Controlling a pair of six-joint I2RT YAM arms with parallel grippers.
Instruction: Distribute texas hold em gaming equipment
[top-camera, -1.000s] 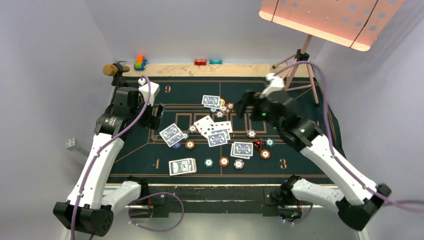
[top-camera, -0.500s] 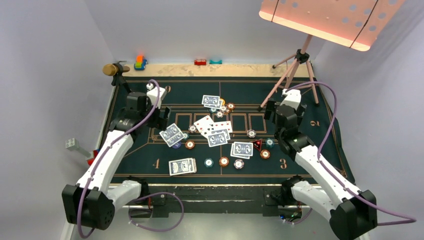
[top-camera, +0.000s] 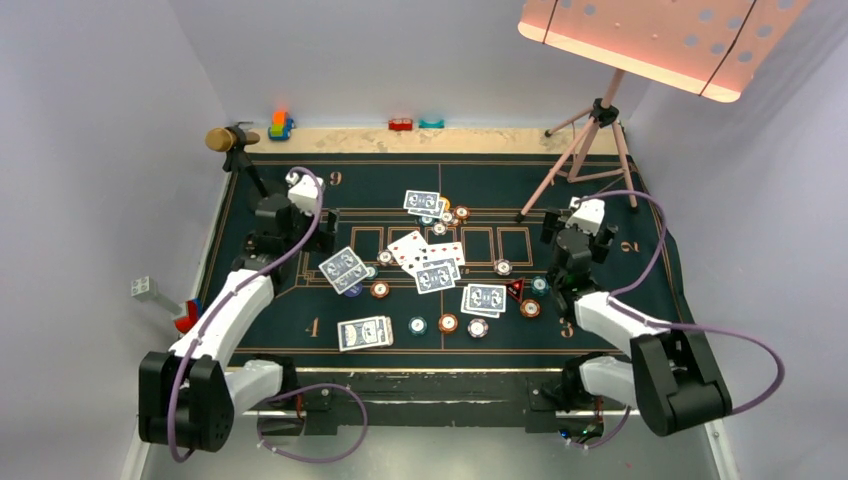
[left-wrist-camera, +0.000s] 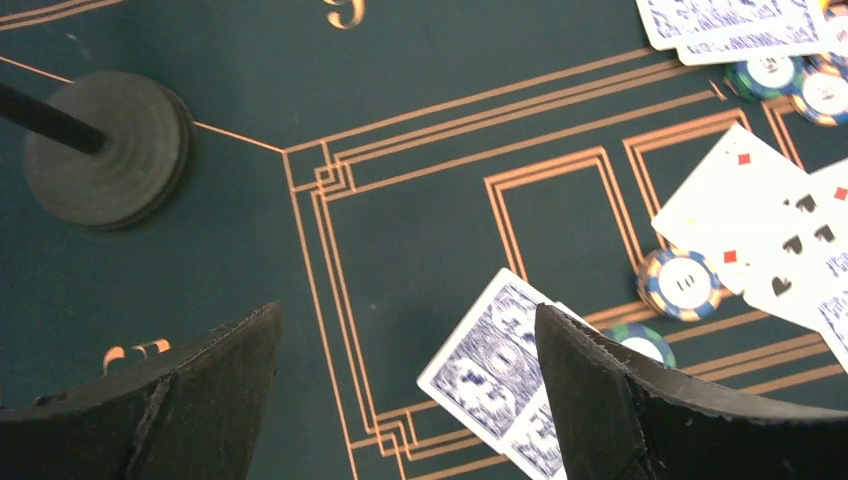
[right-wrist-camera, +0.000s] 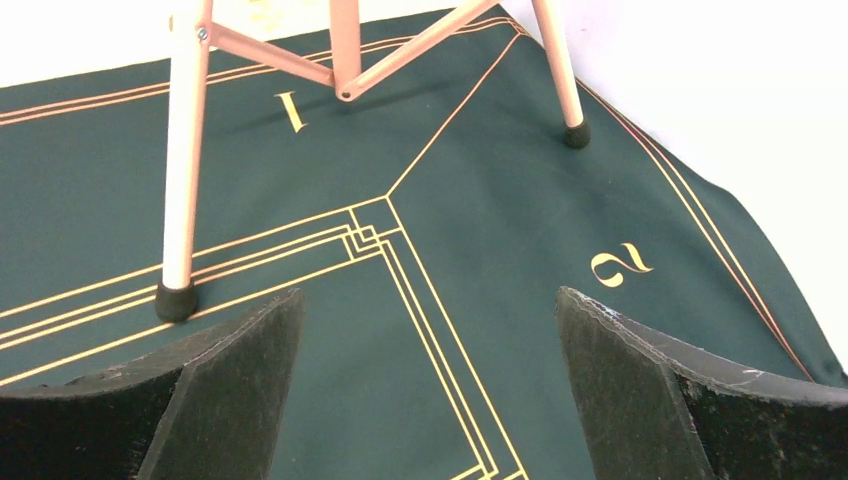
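Note:
Blue-backed playing cards lie on the green felt mat: a pair, a far pair, a pair at the right and a deck near the front. Face-up cards lie in the middle. Round chips are scattered around them, with a red-black triangle marker. My left gripper is open and empty, just left of the card pair; in the left wrist view it hovers over the felt. My right gripper is open and empty over bare felt near the "2".
A pink tripod stands at the far right, one foot close to my right gripper. A gold-headed microphone on a stand with a round base stands at the far left. Toy blocks lie beyond the mat.
My right arm has swung back from the middle of the mat to the right side and folded in. My left arm has pulled in nearer its base. Cards and chips have not moved.

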